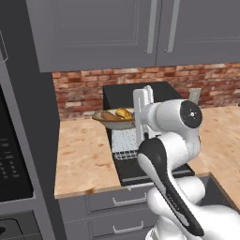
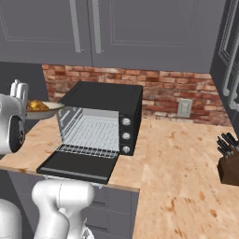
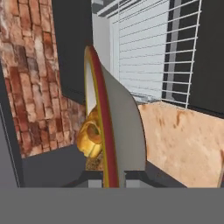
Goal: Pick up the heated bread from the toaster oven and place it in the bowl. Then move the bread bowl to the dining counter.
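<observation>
While clamped on the bowl's (image 3: 114,131) rim, the hand (image 3: 109,177) holds it with bread (image 3: 91,139) inside.

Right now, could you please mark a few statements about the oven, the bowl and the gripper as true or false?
1. The oven door hangs open. True.
2. The bowl rests on the counter. False: it is lifted above it, held at its rim by the gripper.
3. The bread lies in the bowl. True.
4. The oven rack still carries bread. False: the rack is bare.
5. A knife block stands on the counter right of the oven. True.
</observation>
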Controlling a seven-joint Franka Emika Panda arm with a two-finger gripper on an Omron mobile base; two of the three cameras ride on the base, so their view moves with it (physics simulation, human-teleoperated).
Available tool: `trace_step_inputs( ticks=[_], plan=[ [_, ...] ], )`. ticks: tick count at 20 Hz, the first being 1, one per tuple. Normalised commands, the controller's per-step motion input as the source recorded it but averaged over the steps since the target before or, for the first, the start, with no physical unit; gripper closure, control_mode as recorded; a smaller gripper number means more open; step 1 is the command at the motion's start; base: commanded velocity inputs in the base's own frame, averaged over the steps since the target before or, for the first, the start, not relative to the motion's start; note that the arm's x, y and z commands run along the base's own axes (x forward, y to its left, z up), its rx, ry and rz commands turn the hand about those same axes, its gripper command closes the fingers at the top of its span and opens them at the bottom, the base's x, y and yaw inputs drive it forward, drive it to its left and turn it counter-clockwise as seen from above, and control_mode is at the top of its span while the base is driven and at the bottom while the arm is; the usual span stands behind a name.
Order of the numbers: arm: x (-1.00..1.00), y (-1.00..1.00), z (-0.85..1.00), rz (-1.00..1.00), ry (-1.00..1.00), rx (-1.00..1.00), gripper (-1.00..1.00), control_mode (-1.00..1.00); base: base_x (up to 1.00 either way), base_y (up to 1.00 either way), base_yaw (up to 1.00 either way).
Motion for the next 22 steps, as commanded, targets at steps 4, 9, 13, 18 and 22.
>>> trace_step_inputs(
  ticks=[4, 9, 13, 18, 22],
  plan=[
    [-0.03, -0.33, 0.0, -0.01, 0.0, 0.06, 1.0, -1.0, 0.0, 0.0, 0.0],
    [-0.19, -0.03, 0.0, 0.02, -0.03, 0.0, 1.0, -1.0, 0.0, 0.0, 0.0],
    [-0.2, -0.07, 0.0, 0.04, -0.04, 0.0, 1.0, 1.0, -0.73, -0.31, 0.24],
    [0.0, 0.0, 0.0, 0.0, 0.0, 0.0, 1.0, 1.0, -0.79, -0.09, 0.75],
    [0.0, 0.0, 0.0, 0.0, 0.0, 0.0, 1.0, 1.0, -0.02, 0.16, 1.0]
  ],
)
